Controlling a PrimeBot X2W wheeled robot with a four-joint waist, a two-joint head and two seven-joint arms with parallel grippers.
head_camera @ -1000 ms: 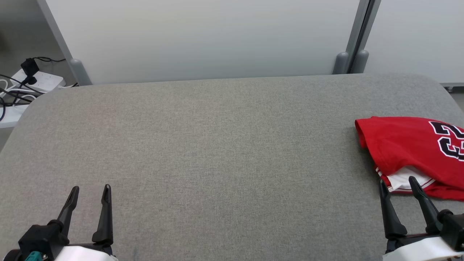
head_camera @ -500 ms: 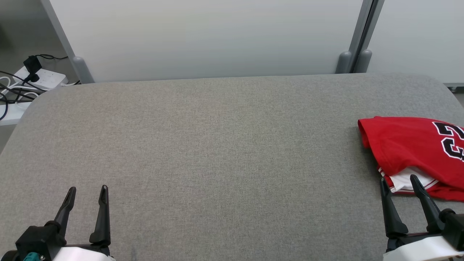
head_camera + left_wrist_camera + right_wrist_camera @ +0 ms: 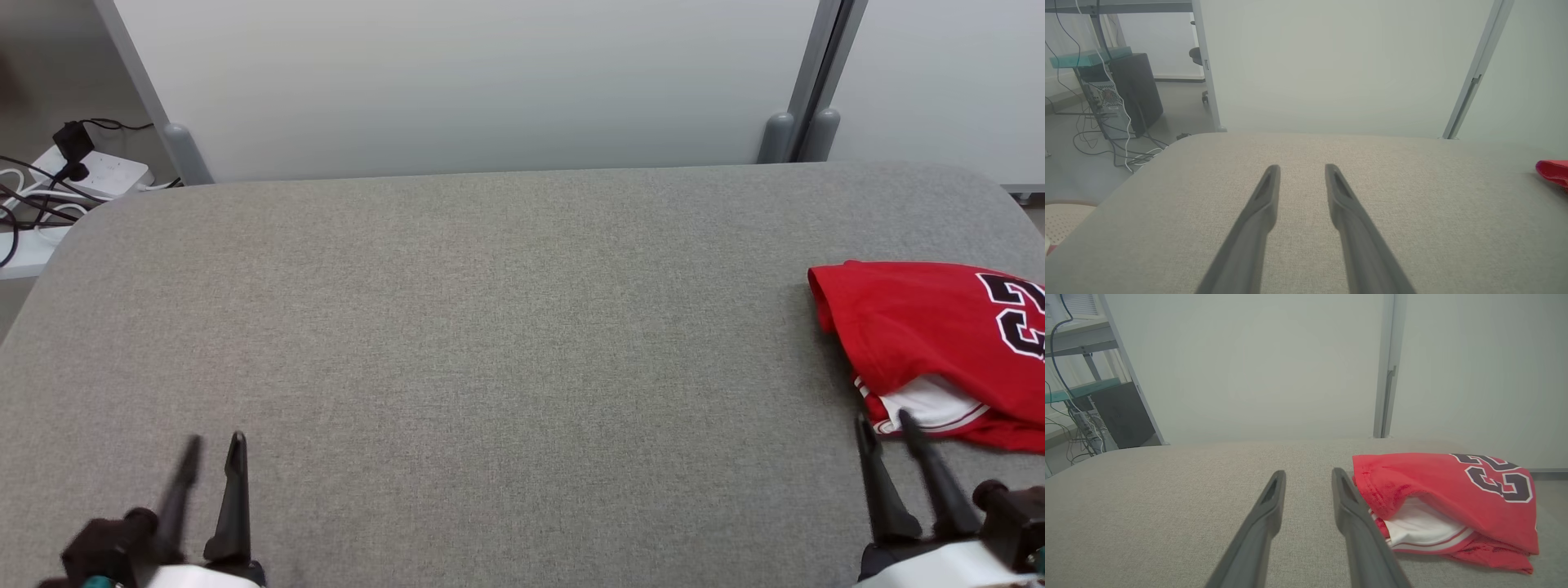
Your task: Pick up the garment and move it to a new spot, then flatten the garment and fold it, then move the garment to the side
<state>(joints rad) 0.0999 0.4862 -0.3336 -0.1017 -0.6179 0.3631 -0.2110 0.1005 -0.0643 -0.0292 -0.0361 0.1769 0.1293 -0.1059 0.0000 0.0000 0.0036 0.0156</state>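
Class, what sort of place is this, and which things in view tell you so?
Probably an office or lab workspace: a grey fabric-covered table stands against pale partition panels, with a power strip and loose cables past its left corner.

The garment (image 3: 914,327) is bright red, with black numerals (image 3: 1020,327) edged in white and a white lining (image 3: 931,402) trimmed with thin red stripes. The bench (image 3: 506,327) is a flecked mid-grey weave. The left tool (image 3: 215,445) and the right tool (image 3: 885,425) are black. The wall panel (image 3: 490,82) is a pale grey-white. The power strip (image 3: 106,173) is white and its cables (image 3: 24,208) are black.
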